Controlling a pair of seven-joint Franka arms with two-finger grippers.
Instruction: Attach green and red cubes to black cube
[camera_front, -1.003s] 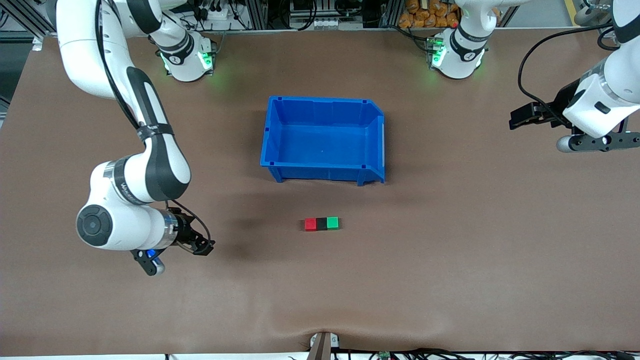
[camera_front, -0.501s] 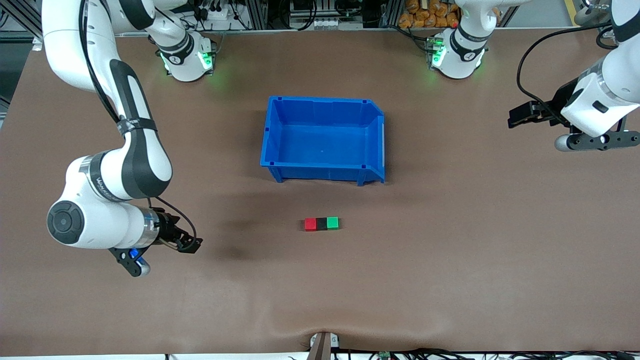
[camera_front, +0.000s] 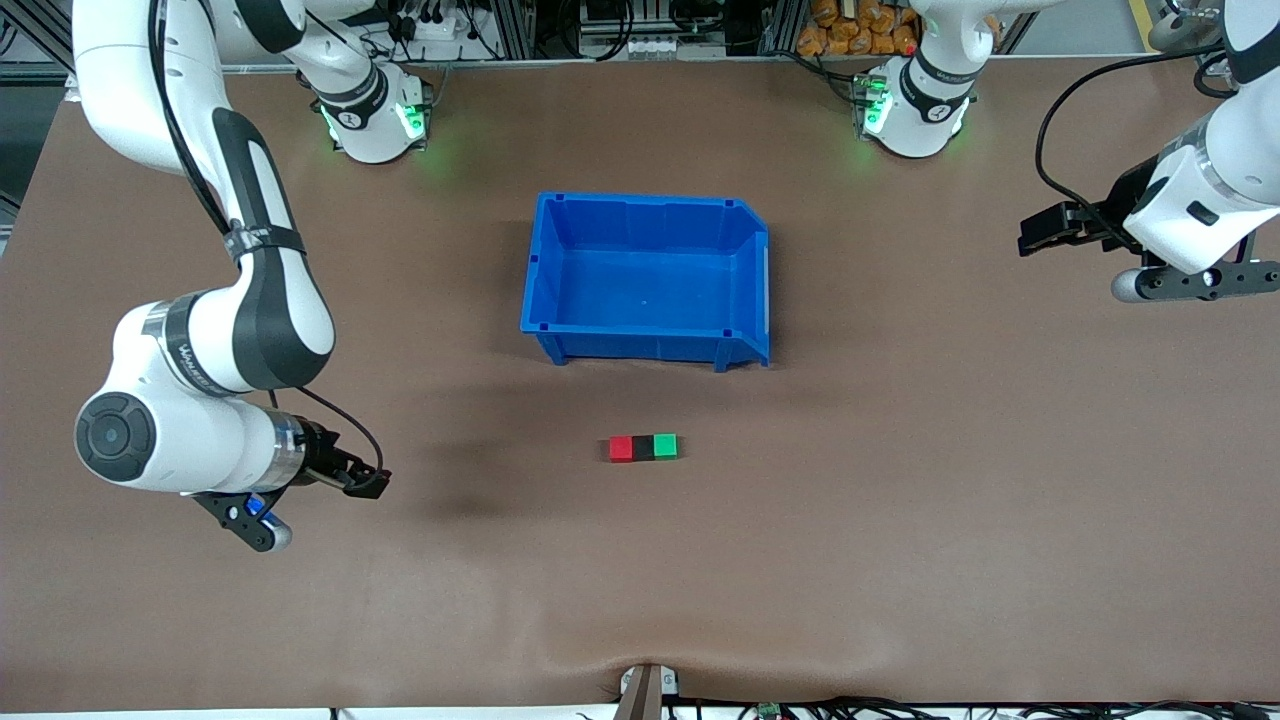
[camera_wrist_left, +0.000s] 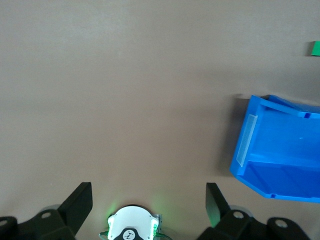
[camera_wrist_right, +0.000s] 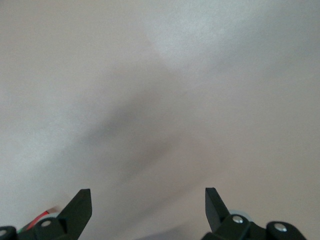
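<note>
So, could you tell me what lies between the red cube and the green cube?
The black cube sits between the red cube and the green cube, touching both in one row, as the front view shows.

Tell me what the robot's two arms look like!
Both arms are chunky and white with black bands at the joints. Thin black cables loop along them. Each round white base glows green at the table's edge. The right tool and the left tool are black, each with two short black fingers. The right arm has a big dark round cap on its elbow and small grey lettering on a silver ring.
</note>
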